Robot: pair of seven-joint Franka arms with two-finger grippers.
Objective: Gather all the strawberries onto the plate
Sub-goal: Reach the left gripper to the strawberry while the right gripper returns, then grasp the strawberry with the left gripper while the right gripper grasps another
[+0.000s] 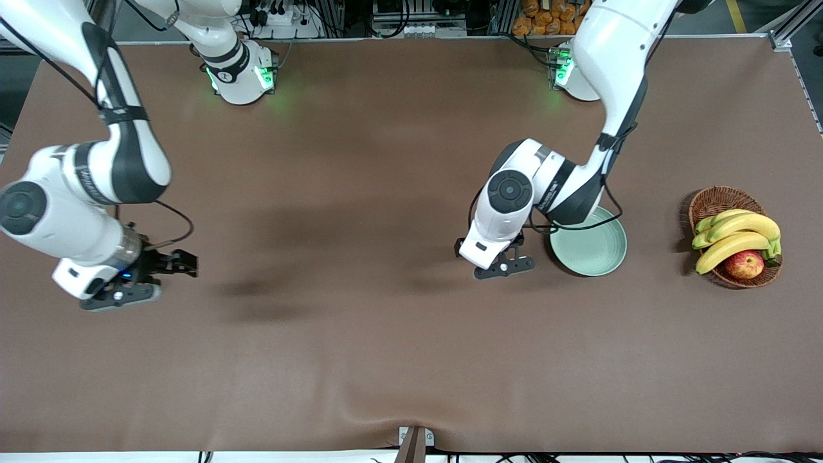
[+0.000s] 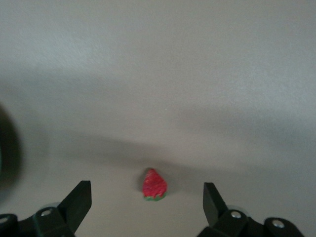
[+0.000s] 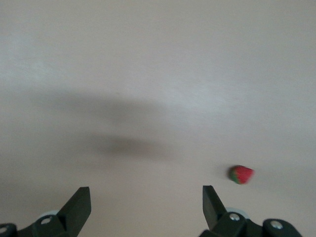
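The pale green plate point(image 1: 591, 251) lies toward the left arm's end of the table; its visible part holds nothing, and the left arm covers one edge. My left gripper point(image 1: 508, 258) hangs open low over the cloth beside the plate. In the left wrist view a small red strawberry point(image 2: 154, 184) with a green cap lies on the cloth between the open fingers of the left gripper point(image 2: 146, 187). My right gripper point(image 1: 164, 267) is open over the right arm's end of the table. In the right wrist view another strawberry point(image 3: 240, 174) lies outside the right gripper's point(image 3: 146, 190) span, beside one finger point(image 3: 211, 197). No strawberry shows in the front view.
A brown wicker basket point(image 1: 714, 200) with bananas point(image 1: 736, 235) and a red-yellow apple point(image 1: 744, 263) stands at the left arm's end of the table, past the plate. The brown cloth point(image 1: 360, 334) covers the whole table.
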